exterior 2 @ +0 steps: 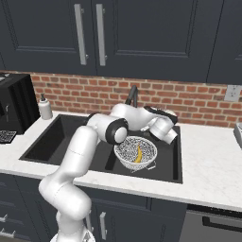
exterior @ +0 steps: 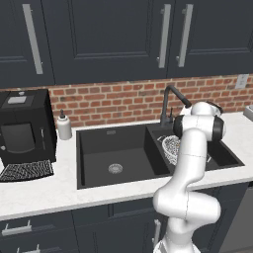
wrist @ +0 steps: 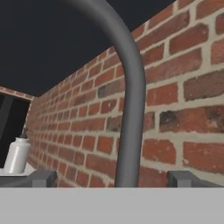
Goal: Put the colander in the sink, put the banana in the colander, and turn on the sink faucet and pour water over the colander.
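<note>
Now the colander (exterior 2: 136, 152) sits down in the narrow basin of the black sink (exterior: 99, 148). It is a round bowl made of shiny silver-white wire, with a thin rim all the way round. I can see right through the tiny holes. The banana (exterior 2: 139, 154) lies inside it. It is small, yellow and bent, and it is shorter than the bowl is wide.

The sink faucet (wrist: 131, 109) stands at the back of the sink, by the red brick wall (wrist: 183, 96). It is thin and dark grey, with a tall straight stem that bends over at the top like a hook. No water shows in the sink.

The gripper (wrist: 113, 178) is up close to the faucet. Its two dark fingertips (wrist: 41, 178) stand far apart, one on each side of the stem, and they do not touch it. They hold nothing.

A white soap bottle (exterior: 63, 126) stands on the pale counter (exterior: 44, 190), left of the sink, next to a black coffee machine (exterior: 24, 131).
</note>
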